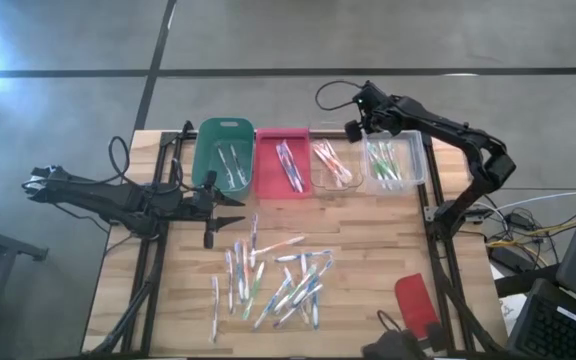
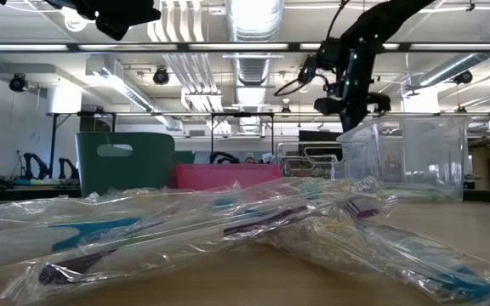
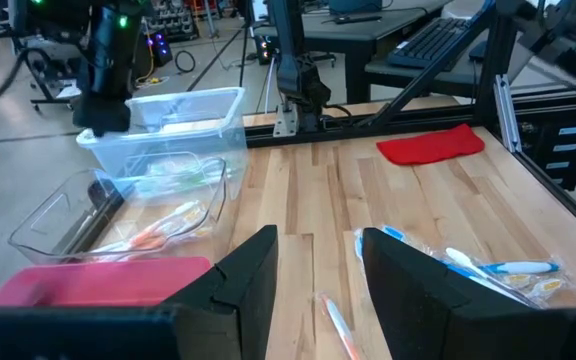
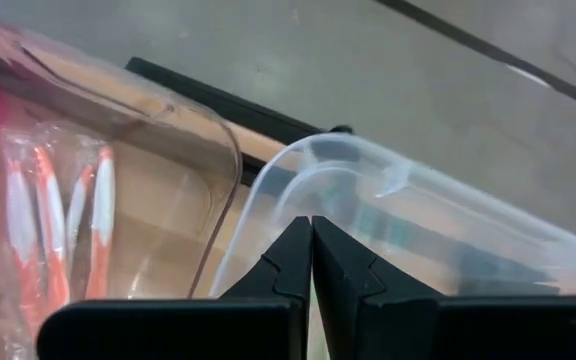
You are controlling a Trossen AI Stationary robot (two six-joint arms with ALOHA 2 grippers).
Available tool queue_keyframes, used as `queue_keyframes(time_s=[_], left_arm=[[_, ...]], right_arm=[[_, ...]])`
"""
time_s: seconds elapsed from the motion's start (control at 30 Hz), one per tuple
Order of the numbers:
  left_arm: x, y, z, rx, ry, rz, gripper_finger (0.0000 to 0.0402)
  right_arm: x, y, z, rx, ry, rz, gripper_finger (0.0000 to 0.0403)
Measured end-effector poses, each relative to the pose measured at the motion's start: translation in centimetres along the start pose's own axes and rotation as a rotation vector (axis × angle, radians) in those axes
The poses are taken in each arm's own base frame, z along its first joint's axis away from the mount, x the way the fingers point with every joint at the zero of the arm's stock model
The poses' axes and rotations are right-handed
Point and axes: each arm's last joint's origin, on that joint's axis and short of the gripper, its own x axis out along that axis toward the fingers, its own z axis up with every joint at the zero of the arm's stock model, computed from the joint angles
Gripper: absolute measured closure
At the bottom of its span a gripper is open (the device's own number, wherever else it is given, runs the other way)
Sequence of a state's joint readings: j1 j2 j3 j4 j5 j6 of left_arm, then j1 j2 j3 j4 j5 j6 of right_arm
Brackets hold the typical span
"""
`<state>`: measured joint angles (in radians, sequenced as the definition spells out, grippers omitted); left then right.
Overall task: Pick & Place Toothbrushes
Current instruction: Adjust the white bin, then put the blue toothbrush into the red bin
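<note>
Most of the toothbrushes (image 1: 278, 280) lie in a loose wrapped heap near the front edge of the table (image 1: 368, 240), while a few already sit in the four bins along its back edge: green bin (image 1: 225, 155), pink bin (image 1: 283, 160), a clear tray (image 1: 331, 165) and a clear tub (image 1: 396, 160). The right gripper (image 1: 353, 130) hangs by the back rim of the clear tub, fingers pressed together and empty, so a drop looks just finished. The left gripper (image 1: 230, 212) hovers between the green bin and the heap, fingers apart, nothing between them. Next, it probably needs to descend onto a single brush and close.
</note>
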<state>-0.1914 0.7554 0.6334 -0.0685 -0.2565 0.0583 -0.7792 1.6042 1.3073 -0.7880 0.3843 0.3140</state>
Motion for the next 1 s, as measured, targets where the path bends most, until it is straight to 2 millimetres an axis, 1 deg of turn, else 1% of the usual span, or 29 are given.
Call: queue_keyframes(time_s=[0.17, 0.33, 0.57, 0.77, 1.0], left_arm=[[0.0, 0.0, 0.0, 0.027, 0.0, 0.0, 0.0248], [0.0, 0.0, 0.0, 0.027, 0.0, 0.0, 0.0248], [0.0, 0.0, 0.0, 0.028, -0.001, 0.0, 0.0248], [0.0, 0.0, 0.0, 0.028, 0.0, 0.0, 0.0248], [0.0, 0.0, 0.0, 0.021, 0.0, 0.0, 0.0248]], right_arm=[[-3.5, -1.3, 0.8, 0.014, -0.03, 0.002, 0.0394], [-7.5, -2.2, 0.6, 0.024, -0.077, 0.031, 0.0394], [-12.6, -2.5, -1.0, 0.0, -0.186, 0.12, 0.0394], [-16.2, -2.3, -2.7, -0.05, -0.275, 0.216, 0.0394], [-20.0, -1.3, -4.8, -0.203, -0.369, 0.347, 0.0394]])
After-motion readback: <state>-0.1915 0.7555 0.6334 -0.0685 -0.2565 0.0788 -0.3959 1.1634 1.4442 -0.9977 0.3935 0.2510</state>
